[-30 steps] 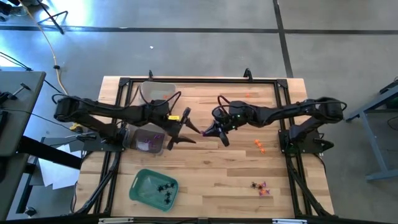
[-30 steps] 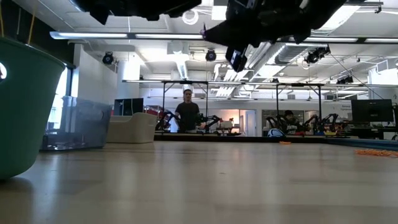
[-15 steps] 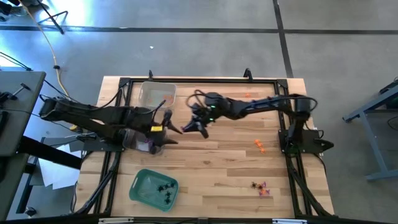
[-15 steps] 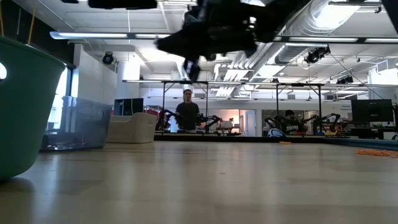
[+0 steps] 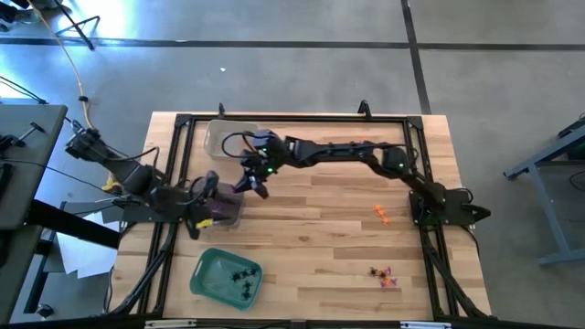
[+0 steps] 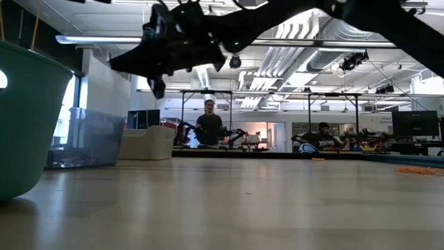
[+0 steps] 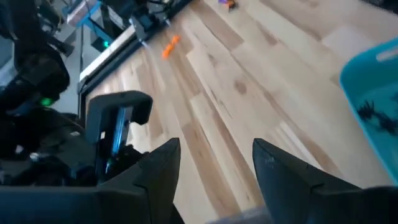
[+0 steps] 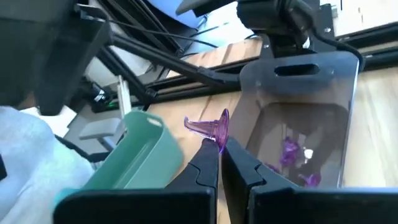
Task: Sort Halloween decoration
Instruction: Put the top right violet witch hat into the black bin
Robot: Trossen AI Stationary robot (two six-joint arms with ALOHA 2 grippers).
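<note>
The right gripper [image 8: 219,155] hangs above the clear tray [image 8: 298,134] that holds purple trinkets [image 8: 290,149]; its fingers are pinched tight on a purple trinket [image 8: 211,127], which sticks out past the tips. From above, this gripper [image 5: 253,183] sits at the end of a long reach across the table [image 5: 320,238], just beside the same tray [image 5: 222,208], and the held piece is too small to pick out there. In the low view the gripper [image 6: 158,87] is only a dark shape against the ceiling lights.

The left gripper [image 7: 214,165] is drawn back at the table's left edge, fingers partly open with nothing between them. From above, that gripper [image 5: 195,224] is mostly lost among the dark frame and the tray.

A second clear tray [image 5: 228,137] stands at the far edge, partly covered by the right arm. The green tray [image 5: 206,274] holds black spiders [image 5: 242,276]. Loose orange trinkets [image 5: 381,214] lie near the right arm's base, and a mixed cluster [image 5: 383,275] lies nearer the front edge; single pieces there are hard to tell apart.
</note>
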